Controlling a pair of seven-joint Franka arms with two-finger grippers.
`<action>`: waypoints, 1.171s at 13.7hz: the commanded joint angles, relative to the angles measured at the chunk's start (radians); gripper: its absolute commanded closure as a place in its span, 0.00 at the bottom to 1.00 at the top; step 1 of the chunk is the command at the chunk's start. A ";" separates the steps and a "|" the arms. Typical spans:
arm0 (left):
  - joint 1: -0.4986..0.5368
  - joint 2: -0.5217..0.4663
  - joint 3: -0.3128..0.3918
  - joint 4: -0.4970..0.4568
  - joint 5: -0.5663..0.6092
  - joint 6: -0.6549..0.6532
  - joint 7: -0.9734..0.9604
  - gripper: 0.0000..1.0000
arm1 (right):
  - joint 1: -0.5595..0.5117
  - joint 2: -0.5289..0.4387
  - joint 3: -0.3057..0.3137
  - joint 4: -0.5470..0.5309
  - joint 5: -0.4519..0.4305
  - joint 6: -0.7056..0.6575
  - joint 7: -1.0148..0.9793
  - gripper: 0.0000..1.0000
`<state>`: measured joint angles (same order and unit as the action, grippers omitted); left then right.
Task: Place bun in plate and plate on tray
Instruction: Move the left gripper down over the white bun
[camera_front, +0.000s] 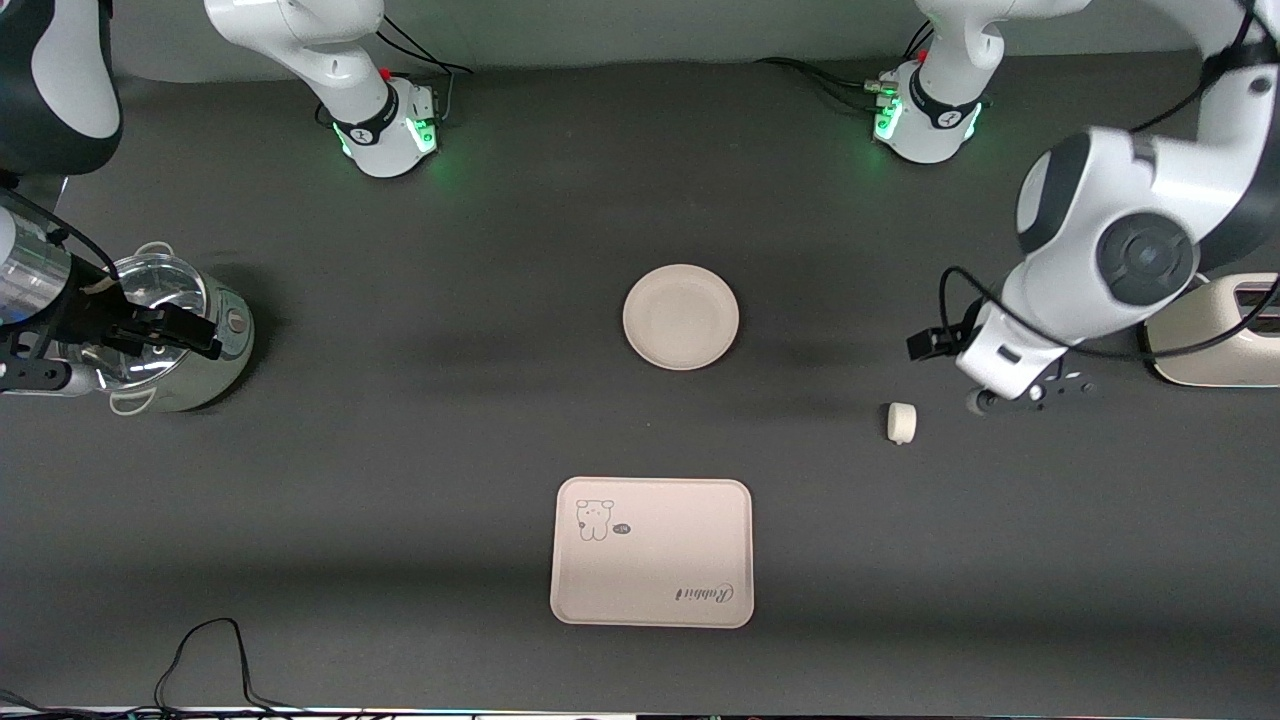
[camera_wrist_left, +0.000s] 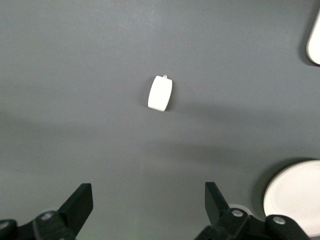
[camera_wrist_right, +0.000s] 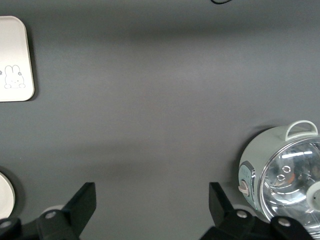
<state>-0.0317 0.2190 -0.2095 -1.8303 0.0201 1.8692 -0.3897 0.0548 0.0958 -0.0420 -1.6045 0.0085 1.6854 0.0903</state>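
The bun (camera_front: 901, 422) (camera_wrist_left: 161, 93), a small white lump, lies on the dark table toward the left arm's end. My left gripper (camera_front: 1030, 395) (camera_wrist_left: 148, 195) hangs open high above the table, empty, with bare table between its fingers. The round cream plate (camera_front: 681, 316) (camera_wrist_left: 295, 197) sits mid-table, empty. The rectangular tray (camera_front: 652, 552) (camera_wrist_right: 15, 60) lies nearer the front camera than the plate, also empty; its corner (camera_wrist_left: 315, 37) shows in the left wrist view. My right gripper (camera_front: 185, 335) (camera_wrist_right: 151, 195) is open and empty, up over the pot at the right arm's end.
A glass-lidded pot (camera_front: 215, 370) (camera_wrist_right: 282, 172) stands at the right arm's end of the table. A cream appliance (camera_front: 1220, 330) sits at the left arm's end, close to the left arm. Black cable (camera_front: 210, 660) loops along the table's front edge.
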 joint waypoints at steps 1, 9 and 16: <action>0.006 0.103 0.005 -0.007 0.012 0.102 0.029 0.00 | 0.007 0.015 0.004 0.003 0.011 0.003 -0.015 0.00; 0.010 0.305 0.019 -0.017 0.055 0.280 0.077 0.00 | 0.028 0.045 0.017 0.005 0.010 0.046 0.049 0.00; 0.009 0.378 0.019 -0.021 0.055 0.357 0.077 0.00 | 0.033 0.073 0.039 0.012 0.010 0.100 0.089 0.00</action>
<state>-0.0206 0.5989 -0.1908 -1.8495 0.0649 2.2149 -0.3221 0.0799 0.1606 -0.0127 -1.6060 0.0094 1.7712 0.1463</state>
